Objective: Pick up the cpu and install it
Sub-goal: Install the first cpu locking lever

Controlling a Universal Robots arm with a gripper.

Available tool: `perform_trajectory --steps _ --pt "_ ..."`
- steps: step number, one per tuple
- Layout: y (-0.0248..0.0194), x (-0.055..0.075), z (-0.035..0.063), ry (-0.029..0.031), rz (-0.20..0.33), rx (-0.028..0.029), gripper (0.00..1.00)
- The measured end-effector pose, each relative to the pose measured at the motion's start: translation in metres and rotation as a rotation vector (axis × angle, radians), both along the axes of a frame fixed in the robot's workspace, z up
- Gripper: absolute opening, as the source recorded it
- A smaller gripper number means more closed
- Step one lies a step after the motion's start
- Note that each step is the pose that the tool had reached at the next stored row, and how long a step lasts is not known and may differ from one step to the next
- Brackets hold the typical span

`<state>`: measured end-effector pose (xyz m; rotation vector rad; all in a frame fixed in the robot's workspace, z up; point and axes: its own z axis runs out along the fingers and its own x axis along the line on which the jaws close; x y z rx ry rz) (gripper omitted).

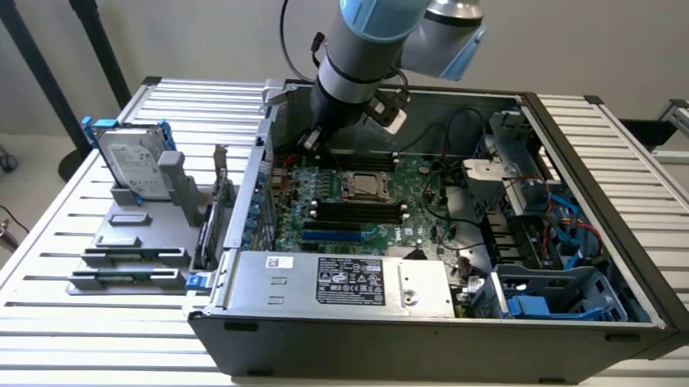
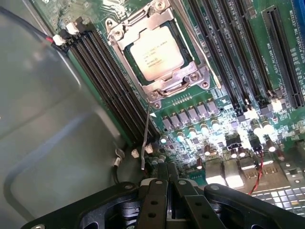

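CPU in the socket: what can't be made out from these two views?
1. Small flat square silver-grey cpu: print on top too small to read, wrist view.
2. Its edges: under the silver metal socket frame, both views; seating cannot be told.
3. Green motherboard: near edge hidden behind the big grey labelled power-supply box, exterior view.
4. Black gripper: body cut off by the picture's edge, wrist view.
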<state>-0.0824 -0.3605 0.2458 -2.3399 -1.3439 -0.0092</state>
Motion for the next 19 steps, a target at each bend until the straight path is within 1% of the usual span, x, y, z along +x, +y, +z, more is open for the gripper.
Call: perform_trajectory --steps 3,9,15,19 --pt "0.0 0.0 0.0 0.0002 -0.035 0.0019 0.11" --pt "0.0001 -0.002 -0.0011 0.0007 -0.093 0.0021 0.11" --pt "0.0018 -0.011 -0.0043 0.0007 -0.118 0.0021 0.11" --pt "0.0028 -0.013 -0.008 0.0006 -0.144 0.0021 0.11"
